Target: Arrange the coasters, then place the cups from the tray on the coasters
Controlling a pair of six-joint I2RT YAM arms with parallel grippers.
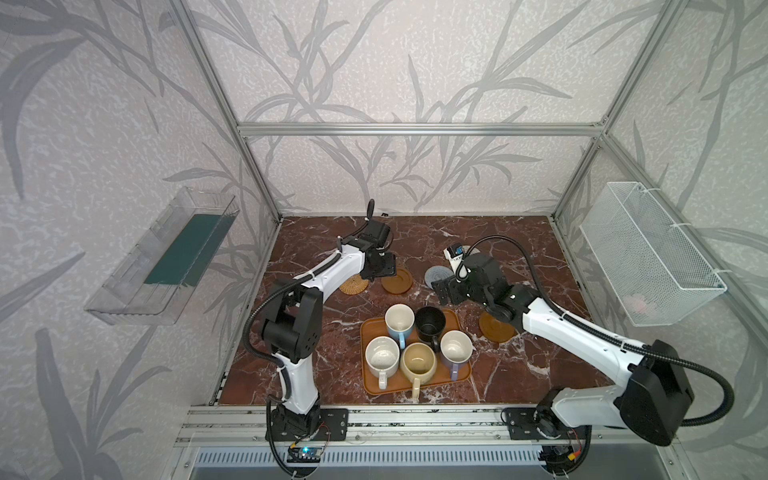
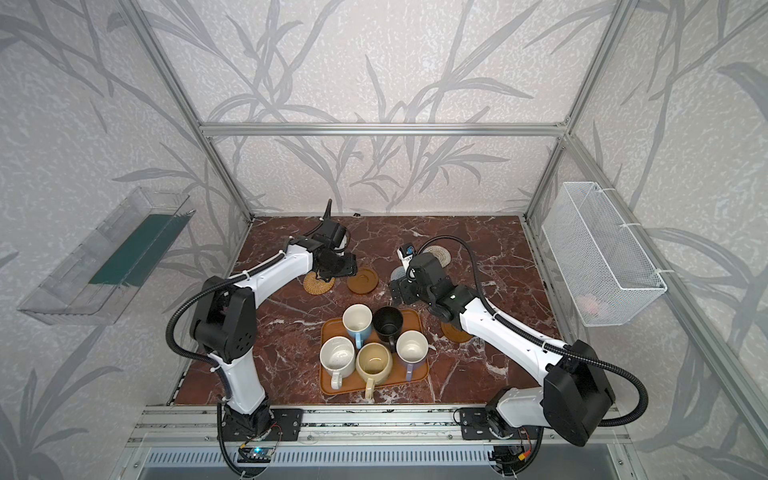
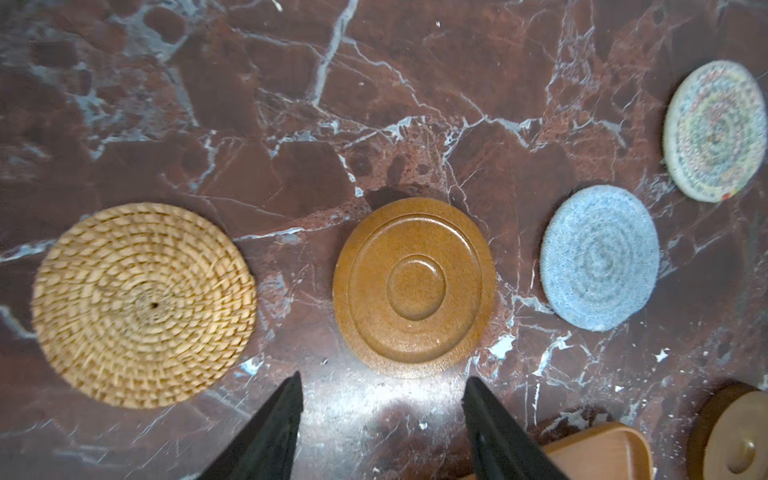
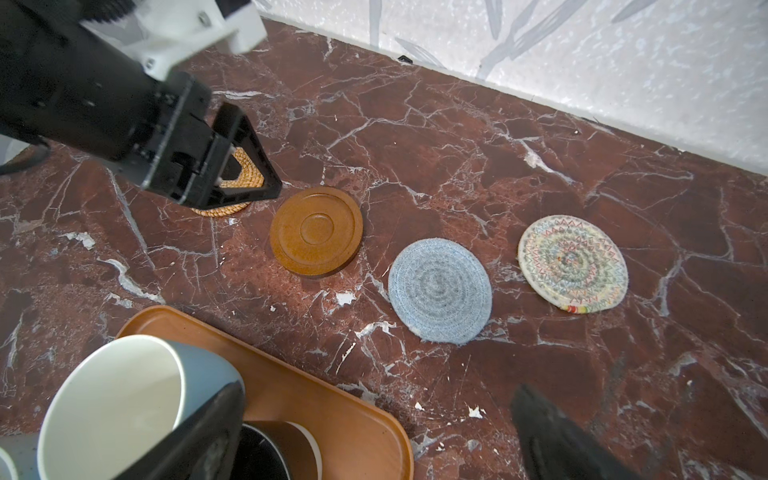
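Observation:
Four coasters lie in a row on the marble: tan rattan (image 3: 143, 303), glossy brown (image 3: 413, 286), grey-blue rope (image 3: 600, 270) and cream rope (image 4: 573, 262). A second brown coaster (image 1: 496, 328) lies right of the tray, partly under the right arm. The orange-brown tray (image 1: 370, 332) holds several cups: light blue (image 1: 399, 320), black (image 1: 430, 322), speckled white (image 1: 381, 353), cream-beige (image 1: 417, 361) and lavender (image 1: 456, 347). My left gripper (image 3: 382, 377) is open and empty, its tips just short of the brown coaster. My right gripper (image 4: 380, 386) hangs wide open over the tray's far corner, holding nothing.
A clear plastic bin (image 1: 166, 257) hangs on the left wall and a white wire basket (image 1: 648, 253) on the right wall. Metal frame posts edge the marble floor. The left arm's wrist (image 4: 124, 112) reaches low near the glossy brown coaster.

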